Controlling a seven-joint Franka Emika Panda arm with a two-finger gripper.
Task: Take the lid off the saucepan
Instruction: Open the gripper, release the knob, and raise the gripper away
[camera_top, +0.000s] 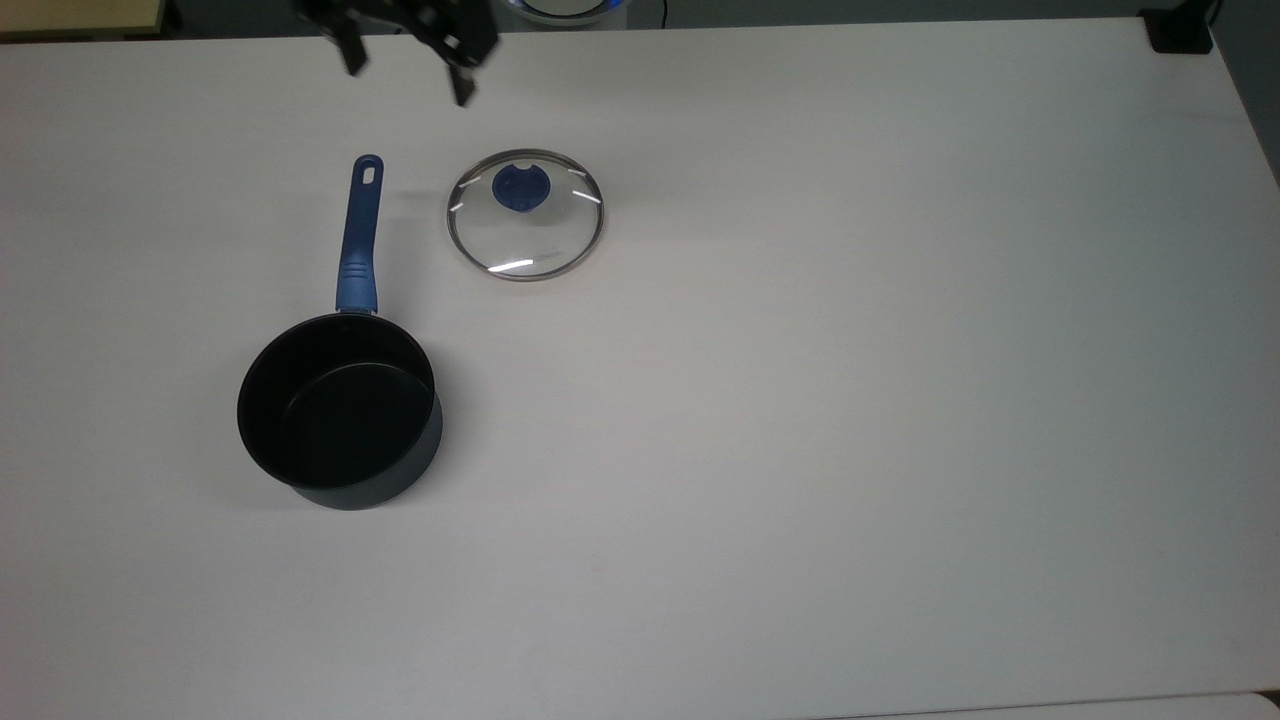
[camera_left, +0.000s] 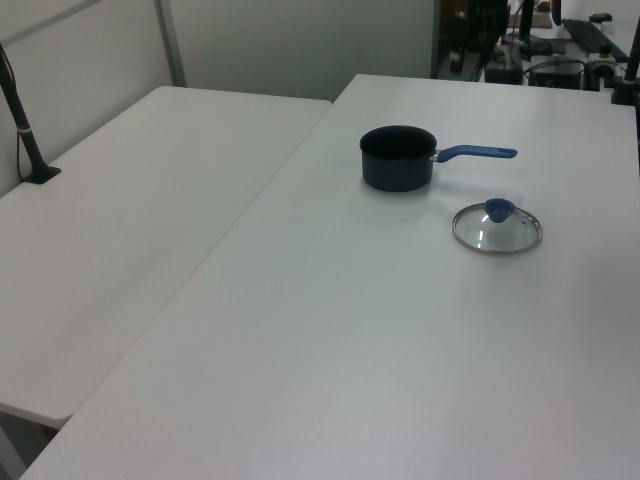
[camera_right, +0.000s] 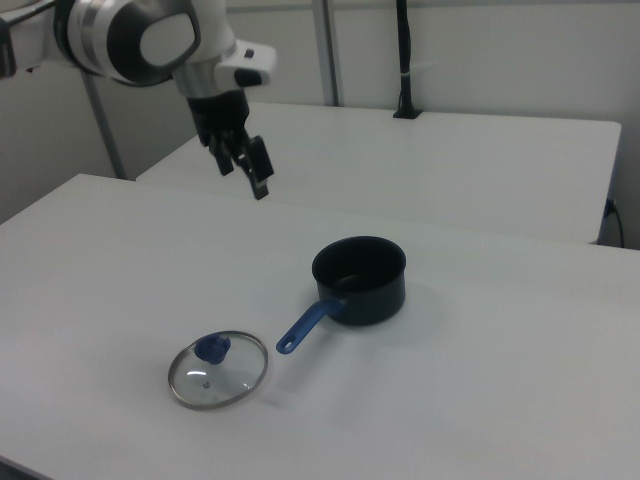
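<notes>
In the right view, nearest the camera, the lid (camera_right: 218, 370) lies flat on the smooth white table (camera_right: 480, 400), a round clear glass disc with a thin metal rim and a blue knob. Just beside it, apart, stands the saucepan (camera_right: 360, 279), a small round dark pot, uncovered, its long straight blue handle pointing toward the lid. Farther back and well above both, the gripper (camera_right: 246, 171) hangs with its black fingers spread wide, holding nothing. The top view catches bright glints on the lid (camera_top: 525, 214), the saucepan's (camera_top: 338, 410) matte black inside and the hole in its handle's end.
</notes>
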